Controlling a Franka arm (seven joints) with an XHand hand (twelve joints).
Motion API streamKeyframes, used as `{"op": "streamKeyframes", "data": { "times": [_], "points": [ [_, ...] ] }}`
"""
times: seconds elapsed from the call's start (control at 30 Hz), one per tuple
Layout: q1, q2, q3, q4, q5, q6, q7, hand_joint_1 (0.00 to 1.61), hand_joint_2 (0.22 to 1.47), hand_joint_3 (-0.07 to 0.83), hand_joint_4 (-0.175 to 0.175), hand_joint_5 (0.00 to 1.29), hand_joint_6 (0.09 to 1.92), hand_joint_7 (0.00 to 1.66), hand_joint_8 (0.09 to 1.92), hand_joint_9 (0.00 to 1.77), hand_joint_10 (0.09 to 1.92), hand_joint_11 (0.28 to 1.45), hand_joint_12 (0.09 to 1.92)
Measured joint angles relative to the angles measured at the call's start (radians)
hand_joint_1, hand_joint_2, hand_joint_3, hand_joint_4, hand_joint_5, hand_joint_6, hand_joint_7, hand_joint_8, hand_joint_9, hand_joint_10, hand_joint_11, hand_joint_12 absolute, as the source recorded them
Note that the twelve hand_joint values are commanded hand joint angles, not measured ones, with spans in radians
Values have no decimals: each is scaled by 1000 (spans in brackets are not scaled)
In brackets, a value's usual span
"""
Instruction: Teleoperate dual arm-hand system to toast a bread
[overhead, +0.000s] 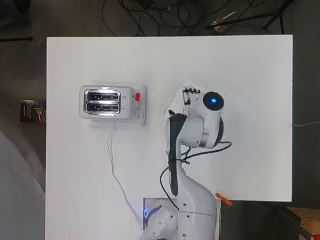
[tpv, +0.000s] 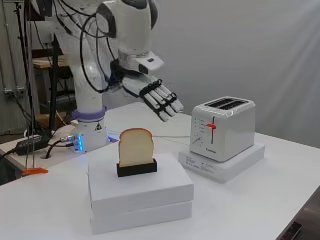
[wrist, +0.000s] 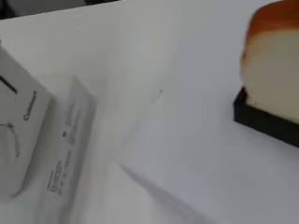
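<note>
A slice of bread (tpv: 135, 146) stands upright in a black holder (tpv: 137, 168) on two stacked white boxes (tpv: 142, 192). The hand (tpv: 155, 97) hovers in the air above and behind the bread, its fingers straight and holding nothing. In the overhead view the hand (overhead: 190, 95) and arm hide the bread. A white toaster (overhead: 112, 104) with two empty slots and a red lever (overhead: 137, 96) sits to the left. In the side view the toaster (tpv: 223, 127) rests on a flat white box (tpv: 222, 165). The wrist view shows the bread (wrist: 273, 79), its holder (wrist: 261, 121) and the toaster (wrist: 18, 135).
The toaster's cable (overhead: 116, 175) runs down the white table (overhead: 250, 150) toward the arm's base. An orange tool (tpv: 35, 171) lies at the table's edge near the base. Dark cables lie on the floor beyond the far edge.
</note>
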Motion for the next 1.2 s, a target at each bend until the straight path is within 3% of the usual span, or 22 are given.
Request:
{"op": "streamKeyframes", "data": {
  "times": [0.13,0.47,0.6,0.67,0.73,0.77,0.83,0.9,1.0,1.2],
  "points": [
    [209,-17,-137,-24,-45,16,14,324,990,-9,18,182,87,201,87,306,87,418,87],
    [154,-49,-338,-66,-115,37,44,382,990,-2,-17,200,87,254,87,361,87,438,87],
    [176,-67,-387,-97,-139,62,50,550,1057,3,-12,359,87,527,87,641,87,496,87],
    [169,-73,-389,-110,-145,77,49,580,1069,2,-10,400,87,585,87,701,87,511,87],
    [162,-77,-377,-120,-149,87,48,759,1222,-33,111,582,927,862,87,970,87,623,87],
    [167,-80,-375,-119,-156,86,52,796,1262,-22,143,612,1198,938,87,1044,87,653,87],
    [202,-103,-395,-105,-179,78,78,1032,1259,-7,13,637,1474,896,714,1121,87,685,87],
    [266,-143,-449,-87,-207,66,118,1119,1264,-1,-55,618,1584,850,1030,1134,87,685,87],
    [344,-184,-519,-62,-236,50,173,1150,1263,-1,-87,624,1617,835,1108,1131,87,677,87],
    [272,-206,-391,-50,-220,32,198,1182,1221,-2,-99,665,1515,938,997,1236,87,744,87]
  ]
}}
